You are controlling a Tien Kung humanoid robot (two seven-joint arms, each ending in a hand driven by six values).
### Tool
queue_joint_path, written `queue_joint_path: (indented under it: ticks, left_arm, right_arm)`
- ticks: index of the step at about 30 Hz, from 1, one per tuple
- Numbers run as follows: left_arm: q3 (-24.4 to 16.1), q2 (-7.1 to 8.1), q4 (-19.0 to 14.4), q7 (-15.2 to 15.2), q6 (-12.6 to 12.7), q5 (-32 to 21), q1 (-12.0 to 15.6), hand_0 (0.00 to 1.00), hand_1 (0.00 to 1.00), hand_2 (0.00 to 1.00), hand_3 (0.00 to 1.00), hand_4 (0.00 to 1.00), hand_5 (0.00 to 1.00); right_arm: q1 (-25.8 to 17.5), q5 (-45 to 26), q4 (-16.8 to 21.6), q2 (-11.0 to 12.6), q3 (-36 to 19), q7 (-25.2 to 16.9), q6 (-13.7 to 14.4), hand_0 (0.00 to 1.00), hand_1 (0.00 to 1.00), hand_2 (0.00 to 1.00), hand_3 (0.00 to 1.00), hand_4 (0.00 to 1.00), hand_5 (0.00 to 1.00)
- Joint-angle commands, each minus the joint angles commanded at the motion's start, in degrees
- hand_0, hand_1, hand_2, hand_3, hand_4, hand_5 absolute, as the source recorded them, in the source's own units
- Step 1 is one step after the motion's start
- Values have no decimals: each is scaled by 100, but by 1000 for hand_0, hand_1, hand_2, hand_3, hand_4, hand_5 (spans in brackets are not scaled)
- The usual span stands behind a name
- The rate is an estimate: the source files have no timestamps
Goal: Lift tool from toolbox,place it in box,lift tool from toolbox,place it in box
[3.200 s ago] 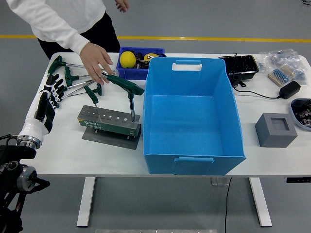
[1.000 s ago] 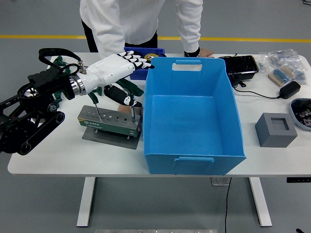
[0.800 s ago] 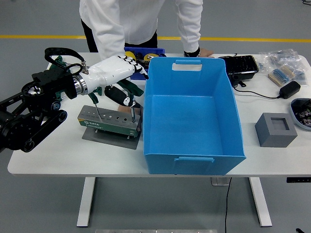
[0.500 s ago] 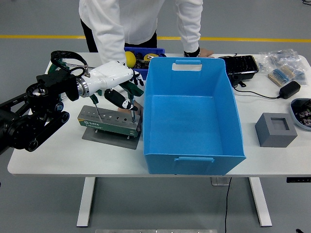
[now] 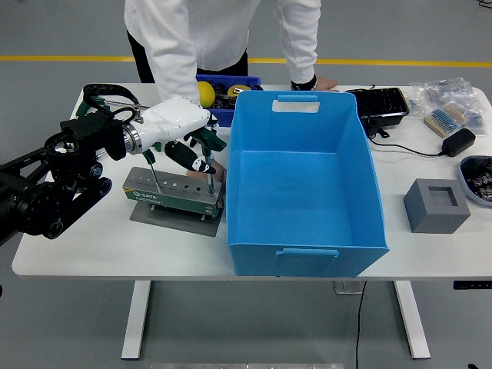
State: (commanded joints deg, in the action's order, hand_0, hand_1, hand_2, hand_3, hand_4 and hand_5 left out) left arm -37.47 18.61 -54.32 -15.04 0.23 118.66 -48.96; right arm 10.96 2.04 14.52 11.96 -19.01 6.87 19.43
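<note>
Head view: white table (image 5: 100,246) on grey floor; left hand (image 5: 187,132) curled around green tool (image 5: 209,140).

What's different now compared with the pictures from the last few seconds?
The left hand moved right from the table's left edge, reached over the tool holder, then curled its fingers around the green T-handle tool standing in it. The person moved from the far left to behind the blue box and took a hand off the loose tools. The blue box is empty as before, and the gray block has not moved.
</note>
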Motion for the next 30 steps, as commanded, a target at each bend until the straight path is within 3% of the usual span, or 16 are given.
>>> queue_joint_path:
  ticks: [5,6,11,12,23,24,29,30]
  left_arm:
    - [18,-1,59,-11,49,-10,-21,250,150,181,277,998,485]
    - [14,-1,72,-17,62,-19,-25,215,122,148,223,998,490]
    - [25,2,100,-38,111,-56,-36,215,122,148,223,998,490]
    - [28,2,105,-38,114,-61,-37,185,85,120,163,998,499]
    - [44,-3,217,-55,174,-367,-47,158,63,93,119,998,505]
    - [46,-6,243,-48,159,-495,-45,126,15,55,68,998,604]
    - [32,-13,304,-107,216,-866,-35,126,15,55,68,998,604]
    - [28,-12,304,-129,229,-891,-34,121,2,18,35,998,682]
  right_arm:
    - [14,-17,-2,-1,5,-4,2,682,649,710,557,788,720]
    - [17,-20,-2,0,7,-5,2,681,650,710,557,789,719]
    - [25,-23,-4,0,11,-5,1,681,650,710,557,789,719]
    - [26,-23,-4,0,11,-4,1,682,649,711,556,788,719]
    - [40,-60,-5,8,36,-18,-3,682,649,711,556,789,719]
    - [40,-65,-5,7,37,-19,-3,681,650,711,555,789,720]
    - [46,-86,-5,10,52,-27,-5,681,650,711,555,789,720]
    - [46,-83,-5,11,51,-27,-6,683,649,710,557,789,718]
